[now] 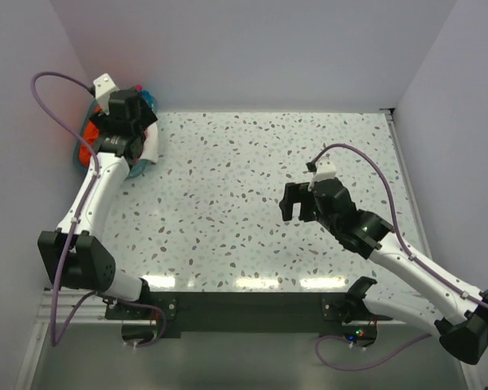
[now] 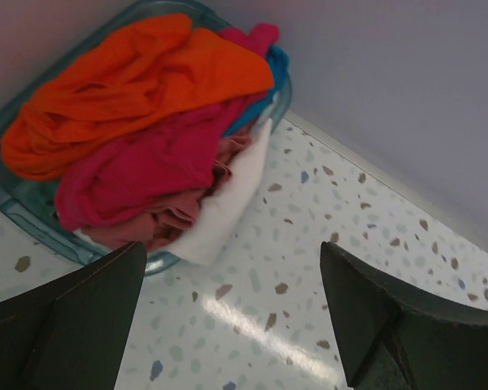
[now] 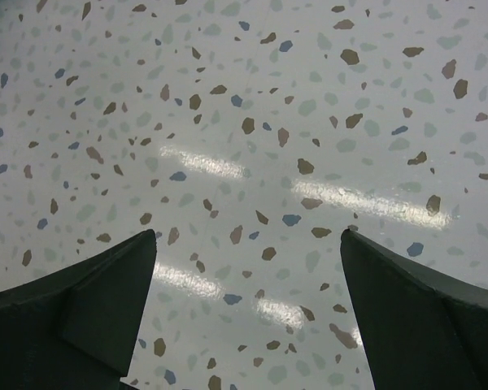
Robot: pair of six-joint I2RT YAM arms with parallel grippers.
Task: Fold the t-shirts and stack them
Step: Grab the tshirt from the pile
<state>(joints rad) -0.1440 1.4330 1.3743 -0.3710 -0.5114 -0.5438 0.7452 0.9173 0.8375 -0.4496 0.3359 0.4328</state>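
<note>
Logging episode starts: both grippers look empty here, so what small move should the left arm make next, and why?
Probably ease the left gripper forward and down onto the orange shirt and close on a fold. Its jaws stand open and empty just short of the teal basket, and the orange shirt lies topmost, over the magenta one, so it should lift free first.

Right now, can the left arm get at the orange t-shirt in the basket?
Probably yes. The left gripper hangs open close to the teal basket, and the orange t-shirt lies on top of the magenta t-shirt, with nothing over it.
</note>
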